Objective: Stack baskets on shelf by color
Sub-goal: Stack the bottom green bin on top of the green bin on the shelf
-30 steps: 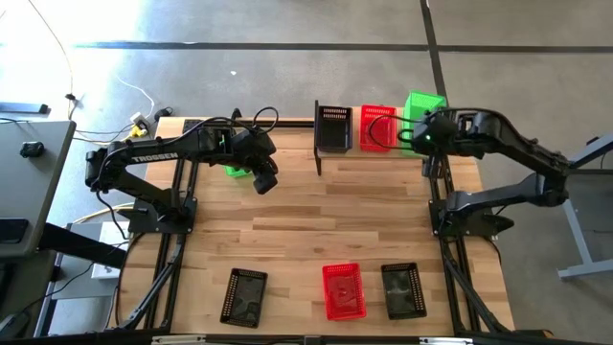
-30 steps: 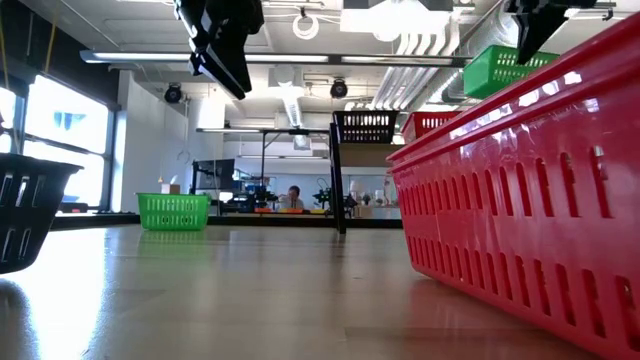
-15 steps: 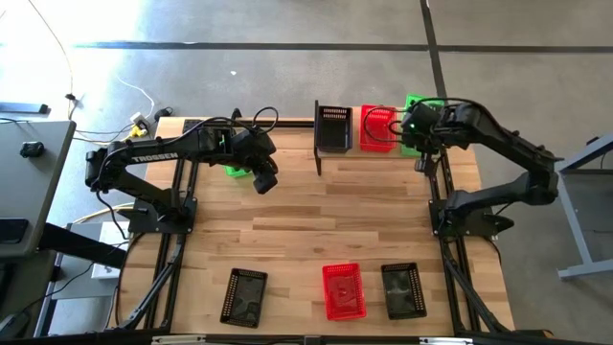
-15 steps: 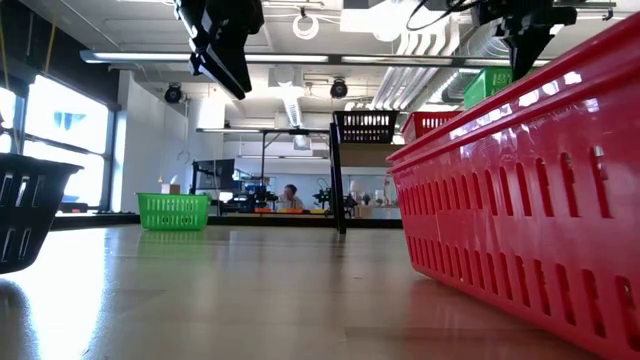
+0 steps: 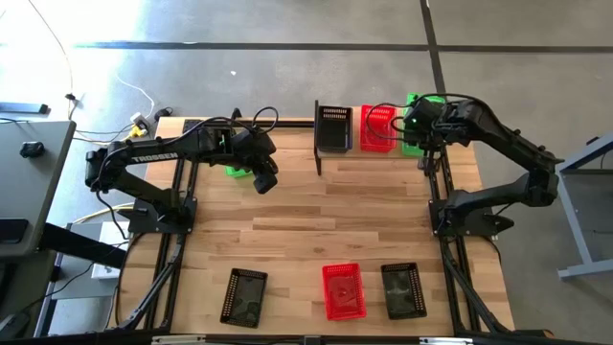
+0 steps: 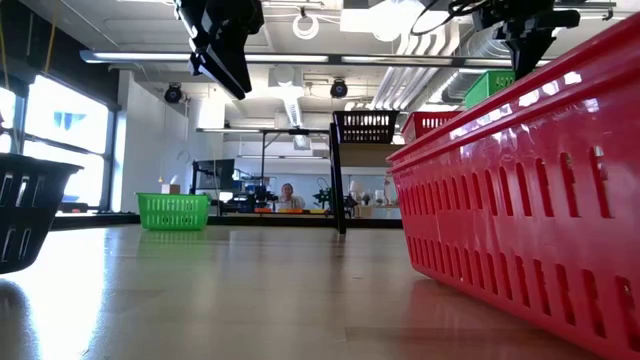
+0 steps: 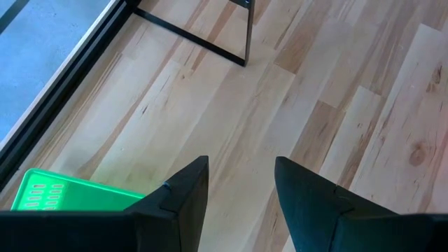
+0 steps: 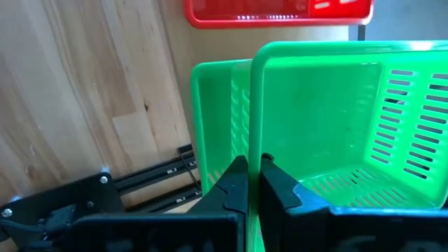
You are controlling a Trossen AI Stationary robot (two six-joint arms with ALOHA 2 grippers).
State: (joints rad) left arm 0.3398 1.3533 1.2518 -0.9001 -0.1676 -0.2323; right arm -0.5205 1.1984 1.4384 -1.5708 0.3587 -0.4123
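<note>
A black basket [image 5: 333,127] and a red basket [image 5: 377,127] stand side by side on the shelf [image 5: 383,153] at the table's far edge. Over the shelf's right end my right gripper [image 8: 253,162] is shut on a green basket [image 8: 336,119]. A second green basket [image 8: 213,119] shows close beside and below the held one. Another green basket [image 5: 234,172] sits on the table at the far left, partly under my left arm. My left gripper [image 7: 241,168] hangs open above bare wood near it, holding nothing. My right gripper pinches one side wall of the green basket at its rim [image 8: 253,133], with one finger inside the basket and one outside. The fingers come from above, slanting down. The basket hangs tilted below them [image 6: 490,85], just right of the red basket on the shelf; whether it touches the green basket beneath, I cannot tell.
Along the near edge lie a black basket [image 5: 244,297], a red basket [image 5: 343,290] and another black basket [image 5: 403,289]. The shelf's black post [image 5: 317,139] stands left of the black basket. Bare wood stretches across the table's middle [image 5: 326,220].
My right gripper has kept the green basket in nearly the same spot, right beside the red basket. It has stayed shut on the basket, which remains tilted.
</note>
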